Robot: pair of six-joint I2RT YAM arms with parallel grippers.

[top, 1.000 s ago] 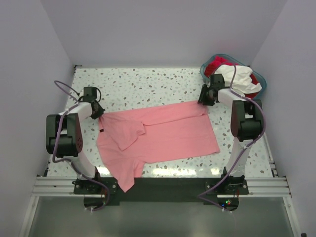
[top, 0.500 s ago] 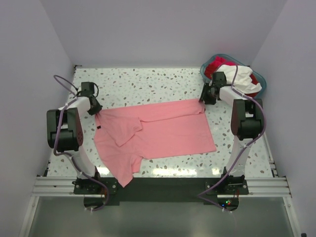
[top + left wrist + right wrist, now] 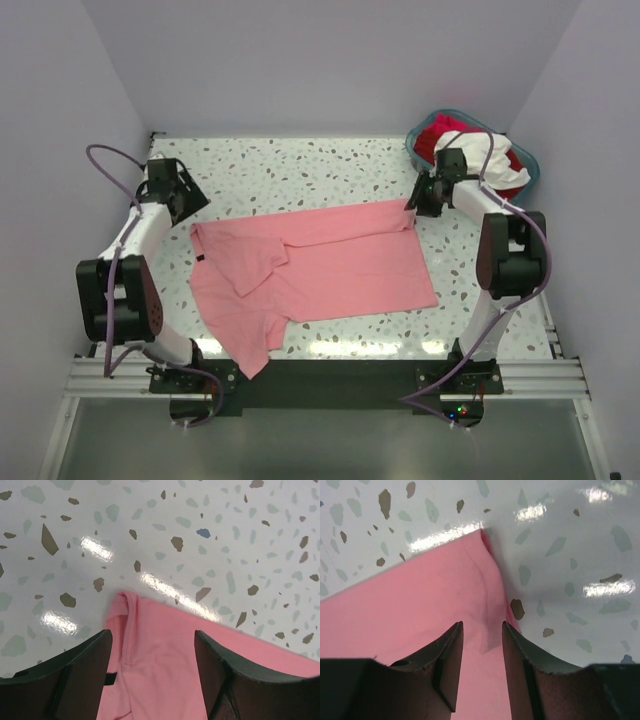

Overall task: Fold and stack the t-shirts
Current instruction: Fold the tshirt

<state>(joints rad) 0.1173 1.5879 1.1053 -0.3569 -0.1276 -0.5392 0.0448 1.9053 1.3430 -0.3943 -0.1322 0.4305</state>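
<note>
1. One salmon-pink t-shirt [image 3: 330, 270] lies spread on the worktop [image 3: 330, 170], neck left and hem right. The white and red t-shirts [image 3: 470, 148] sit in the teal basket [image 3: 531, 160] at the far right.
2. Left gripper [image 3: 152, 645]: jaws wide apart above the far-left shoulder corner, gripping nothing.
3. Right gripper [image 3: 481, 627]: jaws partly apart over the far-right hem corner, and no pinch shows.
4. Risk: one sleeve lies doubled over the chest and the near-left part overhangs the worktop edge. Folding now could trap lumps or drag the shirt off.
</note>
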